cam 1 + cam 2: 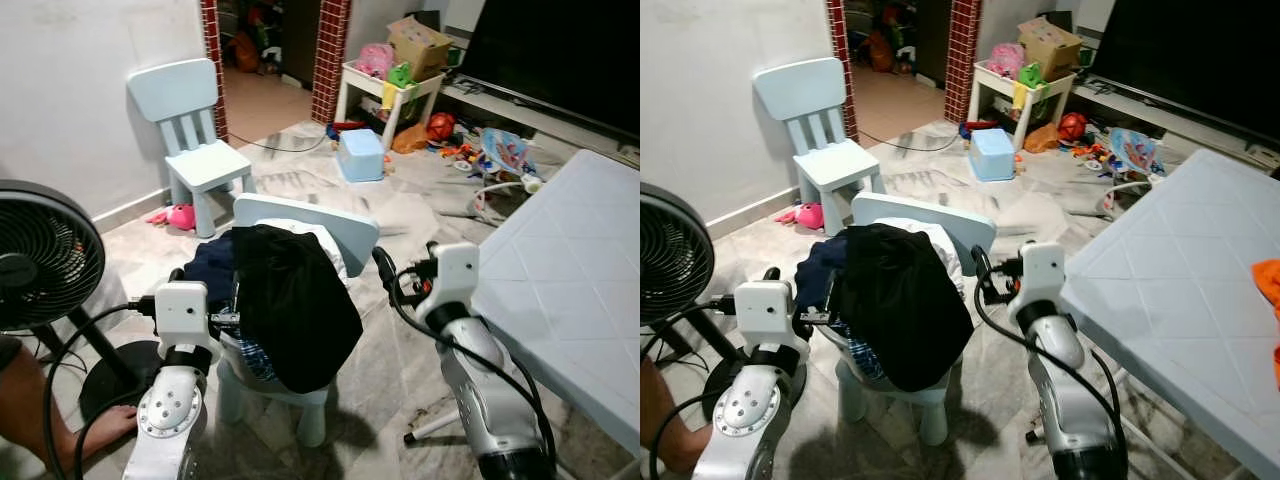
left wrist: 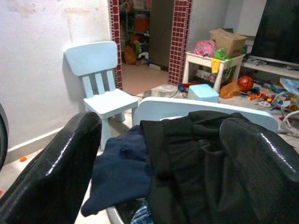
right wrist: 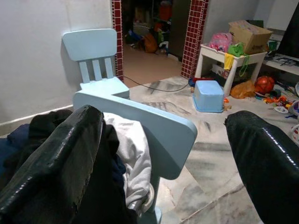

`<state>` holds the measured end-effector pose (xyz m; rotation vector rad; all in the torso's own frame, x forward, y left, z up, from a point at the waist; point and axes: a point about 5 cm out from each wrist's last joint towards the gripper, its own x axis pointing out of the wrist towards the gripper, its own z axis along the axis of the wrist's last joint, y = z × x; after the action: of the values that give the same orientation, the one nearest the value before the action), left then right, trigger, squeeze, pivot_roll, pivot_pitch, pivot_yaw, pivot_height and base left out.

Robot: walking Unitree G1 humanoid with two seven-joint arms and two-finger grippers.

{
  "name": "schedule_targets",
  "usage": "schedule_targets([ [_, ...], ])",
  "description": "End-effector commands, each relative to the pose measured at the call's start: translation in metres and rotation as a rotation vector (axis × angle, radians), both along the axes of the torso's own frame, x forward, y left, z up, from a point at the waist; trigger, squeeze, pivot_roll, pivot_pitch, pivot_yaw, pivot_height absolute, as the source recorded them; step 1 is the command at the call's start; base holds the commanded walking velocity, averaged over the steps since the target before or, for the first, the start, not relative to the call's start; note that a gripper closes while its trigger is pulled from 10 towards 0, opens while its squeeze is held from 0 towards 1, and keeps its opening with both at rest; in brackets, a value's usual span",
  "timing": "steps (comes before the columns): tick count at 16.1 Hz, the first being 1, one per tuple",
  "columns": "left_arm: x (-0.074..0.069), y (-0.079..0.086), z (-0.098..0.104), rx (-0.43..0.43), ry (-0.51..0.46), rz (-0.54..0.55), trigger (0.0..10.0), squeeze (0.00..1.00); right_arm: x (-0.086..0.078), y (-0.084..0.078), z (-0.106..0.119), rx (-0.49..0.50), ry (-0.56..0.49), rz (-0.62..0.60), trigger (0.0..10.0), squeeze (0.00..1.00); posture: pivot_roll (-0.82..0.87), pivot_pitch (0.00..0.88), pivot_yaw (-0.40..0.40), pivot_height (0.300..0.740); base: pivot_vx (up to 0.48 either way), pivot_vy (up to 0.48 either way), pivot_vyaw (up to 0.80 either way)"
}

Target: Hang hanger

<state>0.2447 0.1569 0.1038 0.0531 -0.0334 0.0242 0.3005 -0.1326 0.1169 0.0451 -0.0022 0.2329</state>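
Note:
A small light-blue chair stands right before me, heaped with clothes. A black garment drapes over its front, a navy one lies on the left side, and a white one rests against the backrest. My left gripper is open at the left edge of the pile, its fingers spread on either side of the black and navy cloth. My right gripper is open to the right of the chair's backrest, level with it, holding nothing.
A black fan stands close on my left, with a person's limb by its base. A white table fills the right side. Farther back are a second blue chair, a blue box, scattered toys and a doorway.

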Motion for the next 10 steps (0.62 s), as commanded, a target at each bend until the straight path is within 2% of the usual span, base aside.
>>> schedule_targets([
  [1, -0.003, 0.006, -0.004, 0.010, 0.022, 0.018, 10.0, 0.00, 0.004, 0.000, 0.005, 0.001, -0.020, -0.007, 10.0, 0.00, -0.01, 0.000, -0.079, 0.740, 0.000, 0.000, 0.00],
  [4, -0.007, 0.005, -0.008, -0.003, 0.033, 0.031, 10.0, 0.00, 0.005, -0.004, 0.006, 0.012, -0.016, -0.022, 10.0, 0.00, -0.01, 0.000, -0.088, 0.740, 0.000, 0.000, 0.00],
  [10, -0.003, 0.002, -0.007, 0.008, 0.010, 0.021, 10.0, 0.00, 0.010, -0.014, 0.008, 0.019, -0.009, -0.069, 10.0, 0.00, -0.02, 0.000, -0.093, 0.740, 0.000, 0.000, 0.00],
])
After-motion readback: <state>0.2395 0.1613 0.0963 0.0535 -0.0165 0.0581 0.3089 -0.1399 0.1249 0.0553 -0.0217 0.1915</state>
